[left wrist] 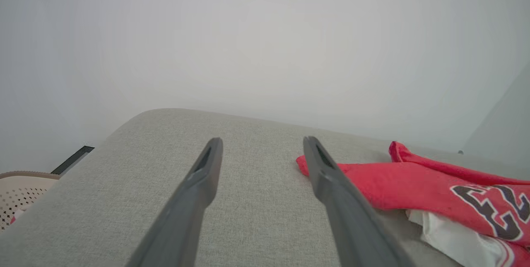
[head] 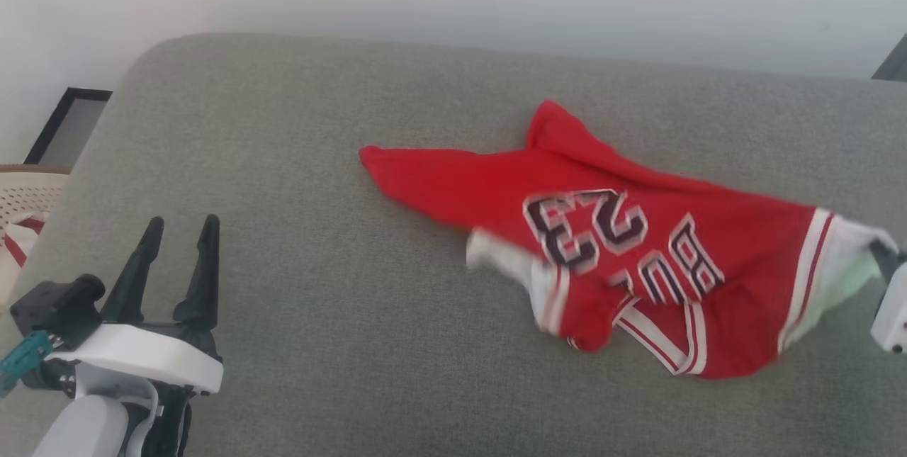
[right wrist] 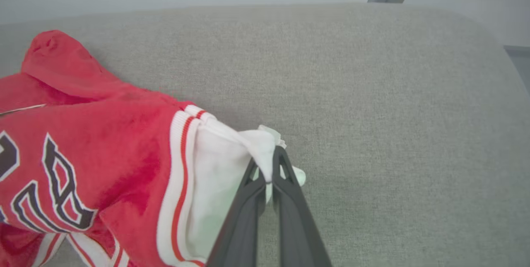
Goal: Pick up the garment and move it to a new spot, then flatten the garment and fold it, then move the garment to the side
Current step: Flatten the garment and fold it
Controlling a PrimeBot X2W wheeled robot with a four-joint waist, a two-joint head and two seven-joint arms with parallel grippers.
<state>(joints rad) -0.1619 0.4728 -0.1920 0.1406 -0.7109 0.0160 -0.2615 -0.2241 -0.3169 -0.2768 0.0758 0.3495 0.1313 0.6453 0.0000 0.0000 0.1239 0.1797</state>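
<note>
The garment (head: pixel 638 244) lies crumpled, number up, on the grey pad (head: pixel 283 159). Your right gripper (right wrist: pixel 267 163) is clamped on its white sleeve; your left gripper (head: pixel 181 223) stands fingers apart, well clear of it.

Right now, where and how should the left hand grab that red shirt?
Probably the garment at its red corner nearest the open left hand, coming from the robot's left, low over the cushion. It juts out as a thin point, opposite the white sleeve the right hand pinches, so pulling could spread it.
</note>
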